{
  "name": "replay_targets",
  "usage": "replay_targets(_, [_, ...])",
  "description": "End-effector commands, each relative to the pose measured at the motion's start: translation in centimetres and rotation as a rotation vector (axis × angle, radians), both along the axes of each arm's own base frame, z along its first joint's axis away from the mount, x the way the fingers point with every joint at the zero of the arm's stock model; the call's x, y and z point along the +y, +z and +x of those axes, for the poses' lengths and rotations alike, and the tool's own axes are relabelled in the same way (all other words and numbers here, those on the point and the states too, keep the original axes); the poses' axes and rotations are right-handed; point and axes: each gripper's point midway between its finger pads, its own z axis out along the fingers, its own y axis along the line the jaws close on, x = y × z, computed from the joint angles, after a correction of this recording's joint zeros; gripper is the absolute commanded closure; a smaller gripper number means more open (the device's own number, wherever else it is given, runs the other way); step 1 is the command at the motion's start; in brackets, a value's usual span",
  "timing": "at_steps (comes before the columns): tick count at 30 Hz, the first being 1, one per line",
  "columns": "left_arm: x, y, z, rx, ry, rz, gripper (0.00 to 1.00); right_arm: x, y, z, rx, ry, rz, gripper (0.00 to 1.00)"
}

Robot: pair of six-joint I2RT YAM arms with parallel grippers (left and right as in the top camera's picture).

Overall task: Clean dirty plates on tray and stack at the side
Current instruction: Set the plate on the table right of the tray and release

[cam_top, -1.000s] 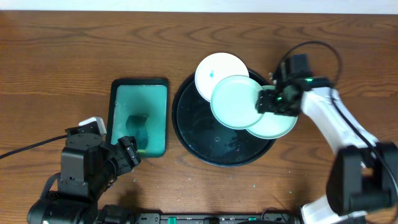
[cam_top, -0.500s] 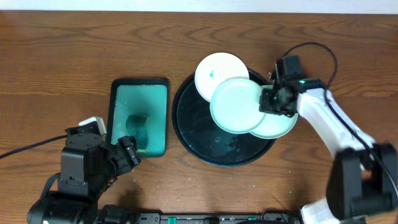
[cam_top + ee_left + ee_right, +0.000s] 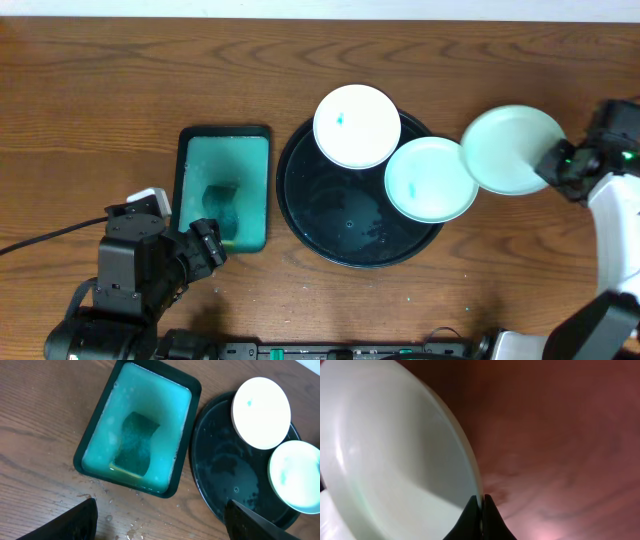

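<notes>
Since a second ago the right arm has swung out to the right, carrying the pale teal plate [image 3: 513, 150] off the other two and away from the black tray [image 3: 330, 235]. It now hangs over the desk [image 3: 100, 90], its left edge overlapping the second plate [image 3: 431, 178] in the overhead view. The right fingers [image 3: 555, 165] are pinched on the held plate's right rim, and the wrist view shows them closed over its edge. The second plate, now uncovered, rests on the tray's right side with a small teal smear. The white plate [image 3: 357, 125] sits across the tray's upper rim. The left fingers [image 3: 75, 522] are spread wide, gripping nothing, near the teal tray [image 3: 224, 150], where a sponge [image 3: 222, 205] lies in teal liquid.
</notes>
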Motion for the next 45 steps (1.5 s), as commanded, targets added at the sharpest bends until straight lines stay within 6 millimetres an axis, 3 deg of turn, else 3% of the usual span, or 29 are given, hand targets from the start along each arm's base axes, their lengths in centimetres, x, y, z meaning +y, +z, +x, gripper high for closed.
replay_targets(1, [0.2,0.8,0.1,-0.023,0.004,0.004,0.19,-2.3,-2.8,-1.2,0.078,-0.116,0.031,0.99])
replay_targets(6, [0.2,0.8,0.1,-0.023,0.004,0.003,0.19,-3.0,-7.0,-2.4,0.210,-0.157,0.059,0.99])
replay_targets(10, [0.2,0.8,0.1,-0.023,0.004,0.004,0.19,-2.3,-8.0,-2.6,0.240,-0.144,0.094,0.98])
replay_targets(11, [0.2,0.8,0.1,-0.023,0.004,0.003,0.19,-2.0,-8.0,-2.4,0.234,-0.125,0.105,0.86])
replay_targets(12, [0.2,0.8,0.1,-0.023,0.004,0.004,0.19,-1.4,-7.8,-2.1,0.219,-0.092,0.128,0.62])
replay_targets(13, [0.2,0.8,0.1,-0.023,0.004,0.004,0.19,-0.4,-7.5,-1.7,0.201,-0.056,0.163,0.48])
replay_targets(14, [0.2,0.8,0.1,-0.023,0.004,0.004,0.19,0.2,-7.2,-1.5,0.188,-0.037,0.186,0.44])
replay_targets(17, [0.2,0.8,0.1,-0.023,0.004,0.004,0.19,5.4,-5.1,-0.1,0.109,0.153,0.318,0.40])
replay_targets(20, [0.2,0.8,0.1,-0.023,0.004,0.004,0.19,10.2,-4.5,0.4,0.127,0.348,0.313,0.36])
replay_targets(25, [0.2,0.8,0.1,-0.023,0.004,0.003,0.19,12.5,-7.1,-0.4,0.241,0.440,0.158,0.29])
replay_targets(27, [0.2,0.8,0.1,-0.023,0.004,0.004,0.19,13.6,-8.3,-0.4,0.241,0.476,0.138,0.34])
replay_targets(28, [0.2,0.8,0.1,-0.023,0.004,0.004,0.19,14.0,-8.7,-0.3,0.233,0.486,0.133,0.45])
replay_targets(29, [0.2,0.8,0.1,-0.023,0.004,0.003,0.19,14.3,-9.1,-0.3,0.224,0.496,0.130,0.60])
replay_targets(30, [0.2,0.8,0.1,-0.023,0.004,0.004,0.19,14.6,-9.4,-0.3,0.218,0.506,0.127,0.89])
replay_targets(31, [0.2,0.8,0.1,-0.023,0.004,0.003,0.19,14.7,-9.5,-0.3,0.220,0.509,0.127,0.99])
replay_targets(37, [0.2,0.8,0.1,-0.023,0.004,0.003,0.19,16.1,-7.4,-1.2,0.226,0.551,0.154,0.99])
replay_targets(41, [0.2,0.8,0.1,-0.023,0.004,0.004,0.19,20.8,-4.2,-2.5,0.157,0.712,0.225,0.99])
replay_targets(45, [0.2,0.8,0.1,-0.023,0.004,0.003,0.19,25.1,-3.8,-4.2,0.175,0.835,0.235,0.99])
